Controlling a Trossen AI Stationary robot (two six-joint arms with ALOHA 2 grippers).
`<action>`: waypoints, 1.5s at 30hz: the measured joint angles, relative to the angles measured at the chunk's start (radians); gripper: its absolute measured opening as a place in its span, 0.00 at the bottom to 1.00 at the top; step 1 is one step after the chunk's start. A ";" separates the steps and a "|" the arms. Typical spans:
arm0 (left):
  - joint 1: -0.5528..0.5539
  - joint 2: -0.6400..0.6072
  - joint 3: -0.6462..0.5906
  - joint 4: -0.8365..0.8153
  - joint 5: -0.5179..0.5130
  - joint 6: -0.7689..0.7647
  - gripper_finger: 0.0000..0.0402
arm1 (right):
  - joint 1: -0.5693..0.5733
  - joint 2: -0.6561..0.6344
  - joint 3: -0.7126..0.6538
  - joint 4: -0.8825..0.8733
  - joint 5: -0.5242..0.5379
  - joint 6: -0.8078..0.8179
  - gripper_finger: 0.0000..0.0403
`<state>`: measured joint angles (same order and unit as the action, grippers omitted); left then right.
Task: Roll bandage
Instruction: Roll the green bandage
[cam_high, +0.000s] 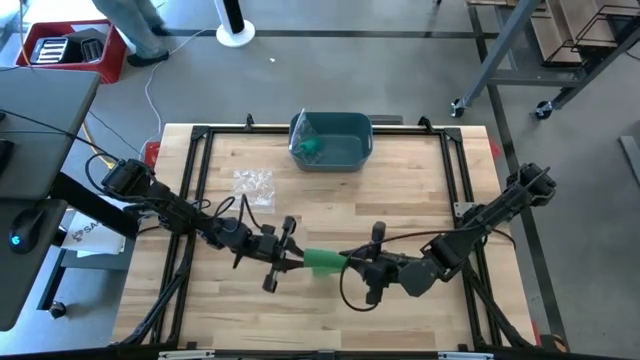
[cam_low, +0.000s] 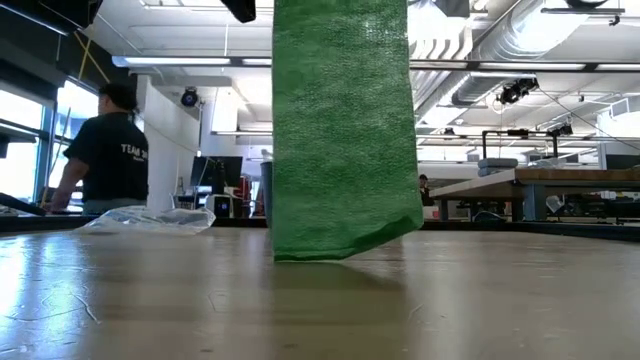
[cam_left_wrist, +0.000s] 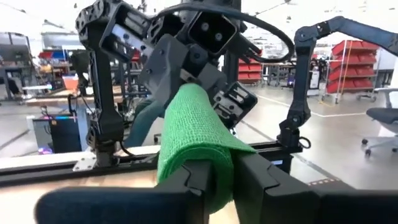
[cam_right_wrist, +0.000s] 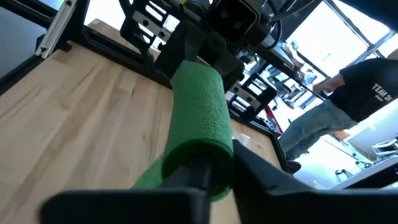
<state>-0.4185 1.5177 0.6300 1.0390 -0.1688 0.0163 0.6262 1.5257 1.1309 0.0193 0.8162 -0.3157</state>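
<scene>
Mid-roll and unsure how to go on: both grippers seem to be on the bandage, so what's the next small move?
Probably turn the right gripper to wind on another wrap. The bandage spans between it and the left gripper, both shut on its ends, with a length hanging down to the table.

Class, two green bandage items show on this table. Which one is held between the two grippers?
The green bandage roll near the table's front, spanning the left gripper and right gripper. The other green item lies untouched in the grey bin.
</scene>
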 joint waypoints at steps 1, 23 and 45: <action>0.004 0.000 0.000 -0.006 0.005 -0.007 0.13 | 0.000 0.000 0.000 -0.001 0.001 0.000 0.06; -0.060 -0.178 0.000 -0.511 -0.156 0.213 0.31 | -0.112 -0.088 -0.231 0.012 -0.395 0.283 0.01; -0.097 -0.177 0.125 -0.376 -0.255 0.415 0.31 | -0.240 -0.306 -0.488 0.534 -0.663 0.206 0.01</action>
<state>-0.5152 1.3411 0.7550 0.6626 -0.4234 0.4315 0.3866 1.2194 0.6427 0.5537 0.1529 -0.1097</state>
